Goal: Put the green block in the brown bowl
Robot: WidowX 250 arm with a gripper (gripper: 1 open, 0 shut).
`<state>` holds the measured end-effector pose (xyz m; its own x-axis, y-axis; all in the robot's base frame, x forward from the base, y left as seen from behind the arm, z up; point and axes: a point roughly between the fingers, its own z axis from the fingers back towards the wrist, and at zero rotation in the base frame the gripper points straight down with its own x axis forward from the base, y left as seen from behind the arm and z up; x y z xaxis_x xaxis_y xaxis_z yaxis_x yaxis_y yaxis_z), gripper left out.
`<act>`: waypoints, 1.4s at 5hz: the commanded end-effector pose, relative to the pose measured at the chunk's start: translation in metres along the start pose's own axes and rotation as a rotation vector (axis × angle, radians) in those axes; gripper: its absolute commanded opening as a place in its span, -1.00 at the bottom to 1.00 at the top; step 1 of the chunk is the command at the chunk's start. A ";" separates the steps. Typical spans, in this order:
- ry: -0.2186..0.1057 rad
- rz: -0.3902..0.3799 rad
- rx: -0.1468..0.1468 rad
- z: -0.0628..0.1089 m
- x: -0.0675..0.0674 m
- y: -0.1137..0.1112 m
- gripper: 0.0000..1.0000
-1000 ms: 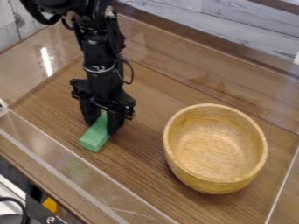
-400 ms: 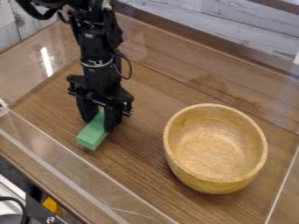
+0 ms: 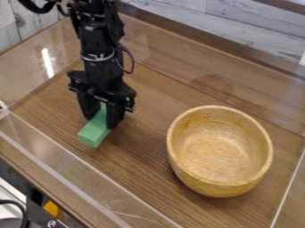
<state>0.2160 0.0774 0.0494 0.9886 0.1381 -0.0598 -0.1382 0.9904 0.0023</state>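
The gripper (image 3: pixel 105 117) points straight down over the left part of the table, its two dark fingers pinched onto the upper end of the green block (image 3: pixel 96 131), which hangs tilted with its lower end close to the wood, whether just touching or just clear I cannot tell. That block looks light and stiff, a plain painted bar with flat faces, nothing that would crush or bend. The faces seem smooth, so a grip at one end (as here) could let it swing or slip; a hold nearer the middle across the narrow sides would be steadier, I'd say. The brown bowl (image 3: pixel 219 150) sits well apart to the right, empty, thick-walled and heavy enough by the look of it not to shift when something small drops in. The table (image 3: pixel 179 80) is dark brown wood grain with a slight sheen. A clear panel (image 3: pixel 71 183) runs along the near edge, and pale boards stand behind the far side
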 end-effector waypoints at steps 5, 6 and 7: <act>-0.208 -0.088 0.012 0.067 0.046 -0.030 -1.00; -0.247 -0.141 0.036 0.067 0.058 -0.042 -1.00; -0.270 -0.158 0.062 0.068 0.069 -0.050 -1.00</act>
<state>0.2863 0.0357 0.0986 0.9886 -0.0282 0.1482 0.0191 0.9978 0.0630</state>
